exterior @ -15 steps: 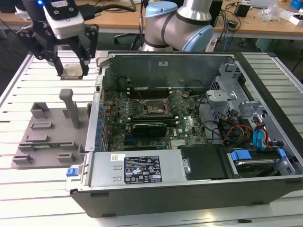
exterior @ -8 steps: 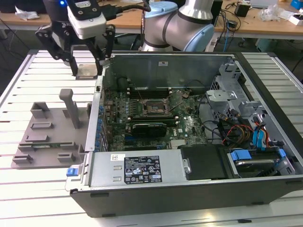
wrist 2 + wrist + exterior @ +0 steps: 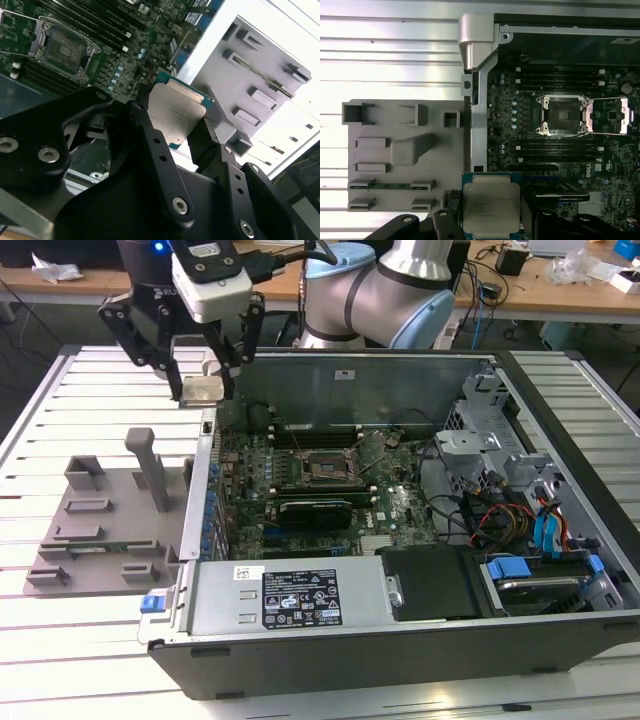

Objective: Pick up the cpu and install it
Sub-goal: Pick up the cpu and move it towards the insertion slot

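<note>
**Gripper holding the cpu above the edge of the open computer case**

The gripper (image 3: 201, 386) is clamped on the cpu (image 3: 201, 392). Its two black fingers (image 3: 146, 131) press against opposite edges of the chip, as both wrist views show. The cpu (image 3: 176, 111) lies flat between them, with its silver-grey metal top facing the wrist cameras and a thin green rim (image 3: 491, 176) visible around the plate. The chip (image 3: 491, 207) touches nothing but the fingers and hangs clear of everything beneath it.

Directly under the held chip runs the side wall of the computer case (image 3: 350, 640), which lies open on the slatted white table (image 3: 90, 380). To one side of the gripper, outside that wall, sits the grey fixture tray (image 3: 400, 150) with its raised blocks and slots. To the other side, inside the case, lies the motherboard (image 3: 400, 510). The processor socket (image 3: 562, 116) is on that board, well apart from the gripper, and its metal frame (image 3: 611, 116) is folded open beside it. Rows of dark memory slots (image 3: 560, 77) flank the socket. The socket (image 3: 325, 468) holds no chip.
</note>
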`<state>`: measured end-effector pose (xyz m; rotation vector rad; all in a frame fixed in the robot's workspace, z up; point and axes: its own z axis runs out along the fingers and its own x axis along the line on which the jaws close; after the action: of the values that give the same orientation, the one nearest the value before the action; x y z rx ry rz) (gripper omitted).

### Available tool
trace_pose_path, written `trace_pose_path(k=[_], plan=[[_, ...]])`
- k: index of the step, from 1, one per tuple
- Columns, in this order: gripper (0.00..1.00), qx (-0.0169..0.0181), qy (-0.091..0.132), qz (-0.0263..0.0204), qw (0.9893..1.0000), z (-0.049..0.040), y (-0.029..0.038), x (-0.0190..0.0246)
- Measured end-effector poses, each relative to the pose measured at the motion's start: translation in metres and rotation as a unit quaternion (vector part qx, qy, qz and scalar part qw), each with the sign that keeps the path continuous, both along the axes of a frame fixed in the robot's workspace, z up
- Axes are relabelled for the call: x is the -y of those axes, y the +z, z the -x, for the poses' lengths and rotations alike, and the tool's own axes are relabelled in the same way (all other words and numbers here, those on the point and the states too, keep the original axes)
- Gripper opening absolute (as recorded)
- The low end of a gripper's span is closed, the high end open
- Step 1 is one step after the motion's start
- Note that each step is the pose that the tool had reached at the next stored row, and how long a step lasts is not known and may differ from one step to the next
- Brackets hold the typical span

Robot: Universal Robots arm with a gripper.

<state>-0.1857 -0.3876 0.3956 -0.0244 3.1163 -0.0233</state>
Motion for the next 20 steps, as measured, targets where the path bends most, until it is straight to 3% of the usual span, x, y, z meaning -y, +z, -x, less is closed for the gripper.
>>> trace_pose_path(k=[16,17,20], plan=[[0.55,-0.0003,0.0,0.0003,1.0,-0.0452,0.0,-0.0005],[0.55,-0.0003,0.0,0.0004,1.0,-0.0518,0.0,-0.0005],[0.55,-0.0004,0.0,0.0006,1.0,-0.0603,0.0,-0.0007]])
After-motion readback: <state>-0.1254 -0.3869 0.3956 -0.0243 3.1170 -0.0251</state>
